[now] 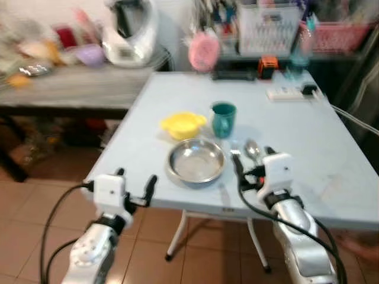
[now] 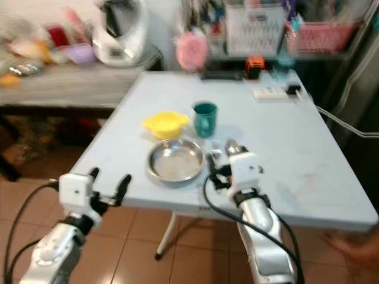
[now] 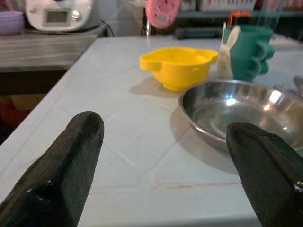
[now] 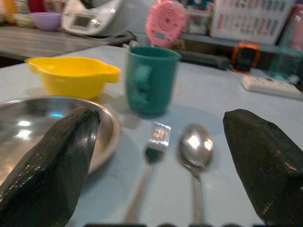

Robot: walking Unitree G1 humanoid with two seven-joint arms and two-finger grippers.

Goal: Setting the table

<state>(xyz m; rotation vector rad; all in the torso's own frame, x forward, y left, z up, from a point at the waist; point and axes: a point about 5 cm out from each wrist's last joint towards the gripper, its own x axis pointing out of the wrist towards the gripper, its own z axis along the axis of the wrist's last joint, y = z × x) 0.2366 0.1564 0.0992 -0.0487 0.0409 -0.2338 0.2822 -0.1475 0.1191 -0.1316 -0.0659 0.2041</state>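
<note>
While empty, steel bowl (image 1: 196, 160) gleams.

Yellow bowl (image 1: 182, 124), teal cup (image 1: 224, 119) (table (image 1: 308, 148) pale blue).

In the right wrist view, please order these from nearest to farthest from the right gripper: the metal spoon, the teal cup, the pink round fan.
From the right gripper:
1. Metal spoon, on the table between its fingers.
2. Teal cup, standing behind the cutlery.
3. Pink round fan, beyond the table's far edge.
</note>
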